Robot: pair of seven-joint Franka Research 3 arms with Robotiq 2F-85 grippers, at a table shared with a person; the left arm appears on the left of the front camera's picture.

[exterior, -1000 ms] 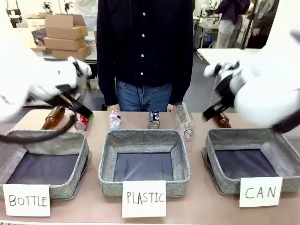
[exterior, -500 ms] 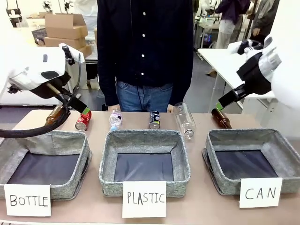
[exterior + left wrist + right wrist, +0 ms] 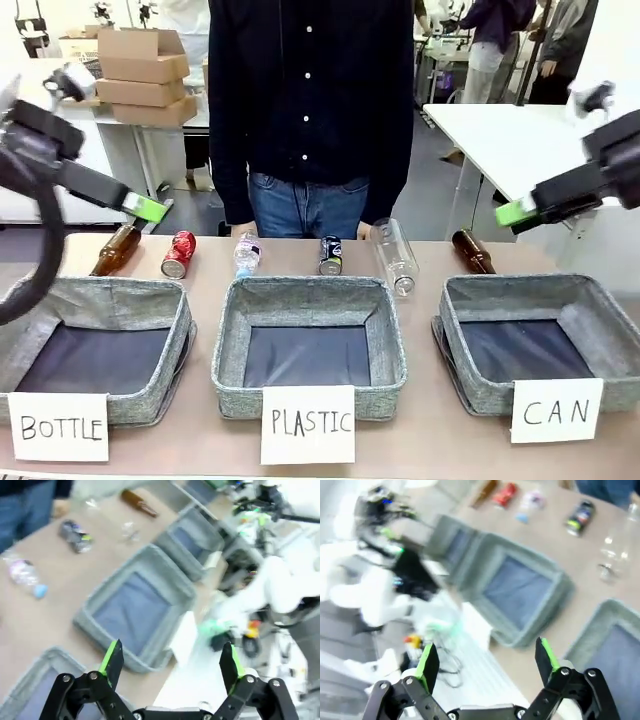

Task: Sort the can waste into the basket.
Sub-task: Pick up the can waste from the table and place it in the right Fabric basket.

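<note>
I am noting the dented red can (image 3: 178,254) lying second from left in the row and the black can (image 3: 329,255) mid-row, posture unclear, both well apart from the soft woven CAN basket (image 3: 520,284) at right. The left gripper (image 3: 172,655) and right gripper (image 3: 487,656) are hanging wide, empty. Judged risk: smooth thin cylinders rolling against the neighbouring brown glass bottle (image 3: 115,250).

Of the 6 things along the table's far edge, the dented red metal can (image 3: 178,254) lies just beside a brown glass bottle (image 3: 115,250), with a gap to the small clear plastic bottle (image 3: 245,254). The black printed can (image 3: 329,255) has room on both sides before the large clear plastic bottle (image 3: 392,257). A person (image 3: 310,100) stands close behind. The grey woven basket carded "CAN" (image 3: 520,288) gapes upward, a second brown glass bottle (image 3: 472,250) just behind it.
</note>
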